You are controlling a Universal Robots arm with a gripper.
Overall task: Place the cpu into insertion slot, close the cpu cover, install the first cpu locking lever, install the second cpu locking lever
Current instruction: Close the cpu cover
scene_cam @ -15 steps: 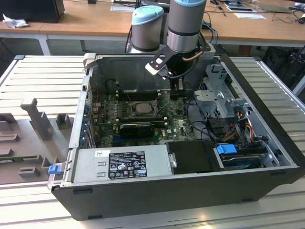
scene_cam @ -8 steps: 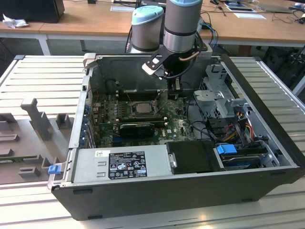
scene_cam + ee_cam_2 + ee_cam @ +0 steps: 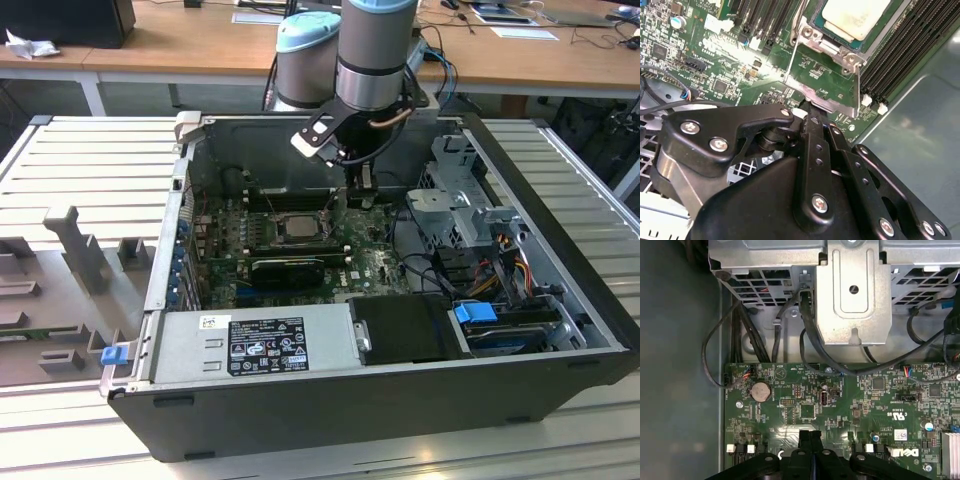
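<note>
The cpu (image 3: pixel 852 17), a square chip with a pale top, lies in the insertion slot (image 3: pixel 832 47) on the green board; in the exterior view the cpu (image 3: pixel 296 228) is at the board's middle. The cpu cover (image 3: pixel 822 97), a thin silver frame with a window, stands tilted open beside the slot. My gripper (image 3: pixel 809 112) is shut, its black fingers pressed together, with the tips against the cover's free edge. I cannot tell if they pinch that edge. In the first wrist view the gripper (image 3: pixel 810 436) hangs over the board, and in the exterior view the gripper (image 3: pixel 357 185) is to the right of the slot and a little behind it.
Black memory slots (image 3: pixel 900 55) run along both sides of the socket. A metal drive cage (image 3: pixel 855 290) with black cables (image 3: pixel 805 340) is close to the gripper. A power supply (image 3: pixel 260 340) fills the case's front, and a black card (image 3: pixel 295 268) lies before the socket.
</note>
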